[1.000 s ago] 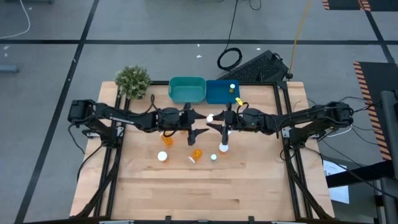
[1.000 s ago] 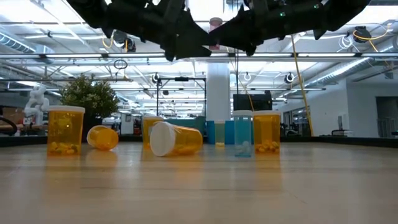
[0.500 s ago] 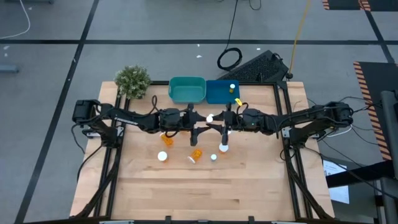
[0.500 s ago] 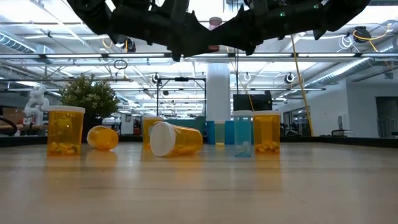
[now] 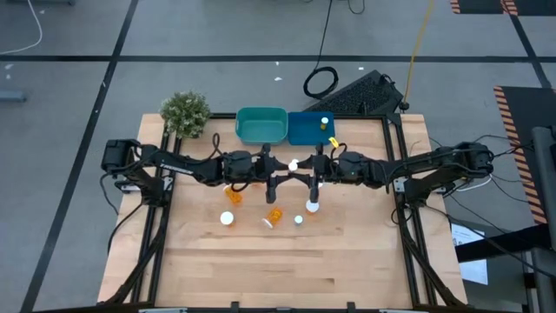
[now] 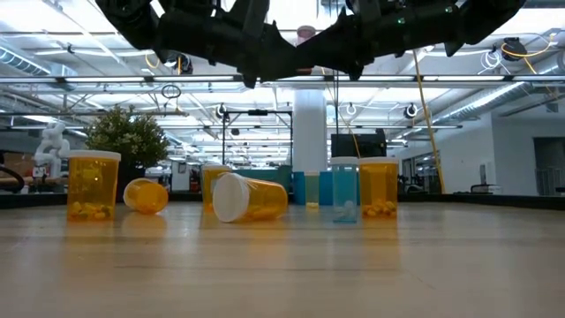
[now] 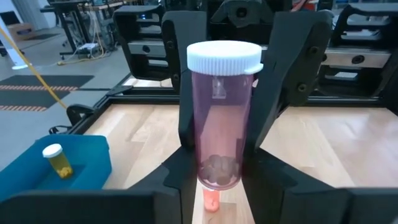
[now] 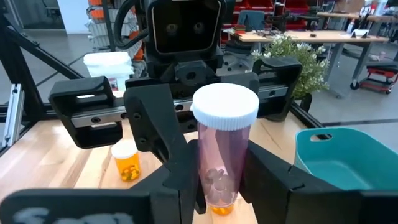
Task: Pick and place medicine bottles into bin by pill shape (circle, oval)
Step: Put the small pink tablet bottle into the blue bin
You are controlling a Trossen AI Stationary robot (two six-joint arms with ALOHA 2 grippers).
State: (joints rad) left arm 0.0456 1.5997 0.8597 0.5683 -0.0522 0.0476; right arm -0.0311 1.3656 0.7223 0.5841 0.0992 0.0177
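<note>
- One bottle (image 5: pixel 324 123) lies in the blue bin (image 5: pixel 306 131); the teal bin (image 5: pixel 261 125) looks empty.
- Both hands, right hand (image 5: pixel 313 181) and left hand (image 5: pixel 274 182), meet mid-desk, the left pinching a pinkish bottle (image 8: pixel 224 149) that is still between the right's fingers.
- About five bottles (image 5: pixel 274 215) wait on the desk (image 5: pixel 278 261).

Two matte-black jointed arms (image 5: pixel 182 163) — blocky angular fingers (image 8: pixel 155 124), boxy wrist housing with two round sockets, thin black cabling.

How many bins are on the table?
2. The teal bin sits at the table's back edge; the blue bin is right beside it, on its right. None seems hidden. The left gripper and right gripper meet at a bottle before them.
</note>
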